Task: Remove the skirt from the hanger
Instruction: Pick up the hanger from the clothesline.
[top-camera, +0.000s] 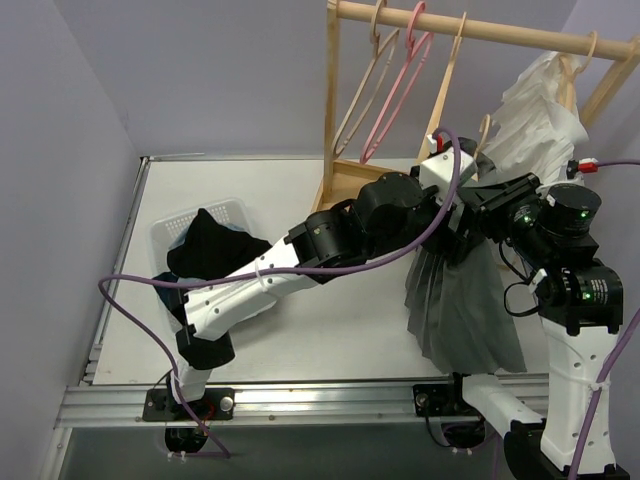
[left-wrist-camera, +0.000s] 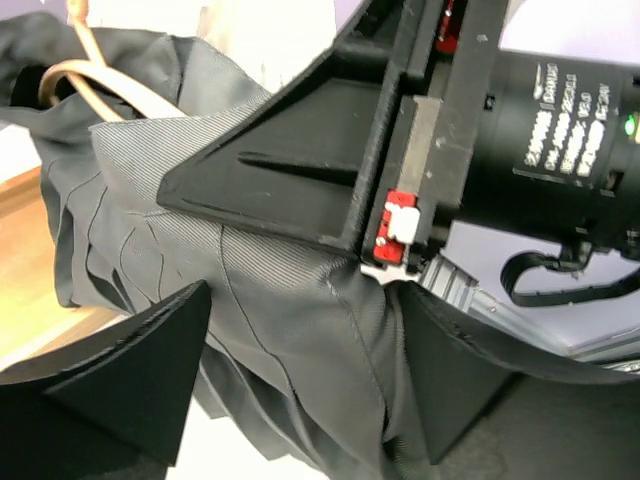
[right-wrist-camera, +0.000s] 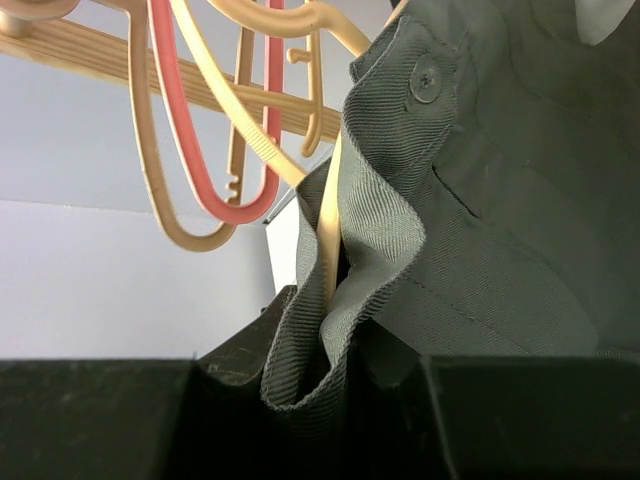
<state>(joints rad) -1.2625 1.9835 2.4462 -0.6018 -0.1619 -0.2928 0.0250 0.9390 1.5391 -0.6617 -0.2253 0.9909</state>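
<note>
The grey pleated skirt (top-camera: 462, 300) hangs from a pale wooden hanger (top-camera: 485, 130) at the rack's right side, its hem reaching the table. My left gripper (top-camera: 455, 238) reaches across to the skirt's upper part. In the left wrist view its fingers (left-wrist-camera: 140, 375) stand wide apart with skirt cloth (left-wrist-camera: 280, 300) between them, and the hanger's wood (left-wrist-camera: 75, 75) shows at top left. My right gripper (top-camera: 480, 205) is at the waistband. In the right wrist view the gripper (right-wrist-camera: 310, 400) is shut on a fold of the waistband (right-wrist-camera: 380, 230), with the hanger arm (right-wrist-camera: 328, 220) running down into that fold.
A wooden rack (top-camera: 480, 25) carries spare wooden hangers (top-camera: 365, 90), a pink hanger (top-camera: 400, 80) and a white blouse (top-camera: 540, 110). Its base board (top-camera: 350, 180) lies on the table. A white basket (top-camera: 235, 212) with dark clothes sits at the left.
</note>
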